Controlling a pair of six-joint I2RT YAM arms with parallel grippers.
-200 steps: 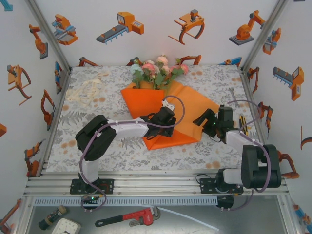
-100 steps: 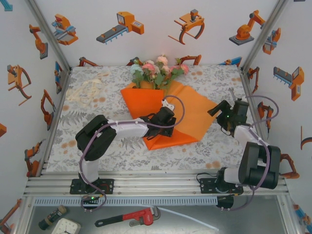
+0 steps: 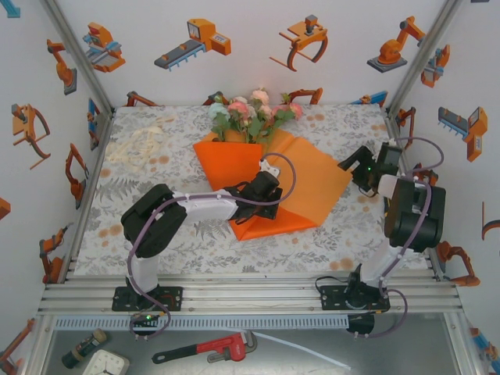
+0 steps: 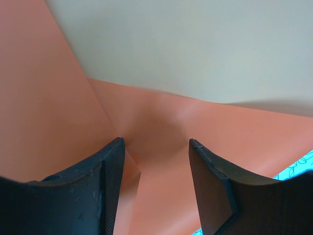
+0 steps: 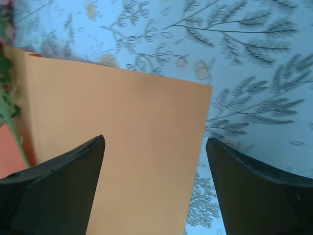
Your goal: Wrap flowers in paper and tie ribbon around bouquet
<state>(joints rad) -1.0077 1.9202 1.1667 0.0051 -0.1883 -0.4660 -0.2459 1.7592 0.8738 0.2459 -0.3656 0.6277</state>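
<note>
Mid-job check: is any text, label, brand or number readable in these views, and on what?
None can be read.
Wall stickers: small label patches, too small to read.
Clock face below the table edge: markings too blurred.
Orange paper: plain, no print.

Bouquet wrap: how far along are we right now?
Done: flowers lie on the orange paper, its left flap folded over them. In hand: left end effector, jaws apart, is on that fold; right end effector hangs open above the unfolded right corner. Left: fold the right side over, then tie the cream ribbon, lying loose at far left.
</note>
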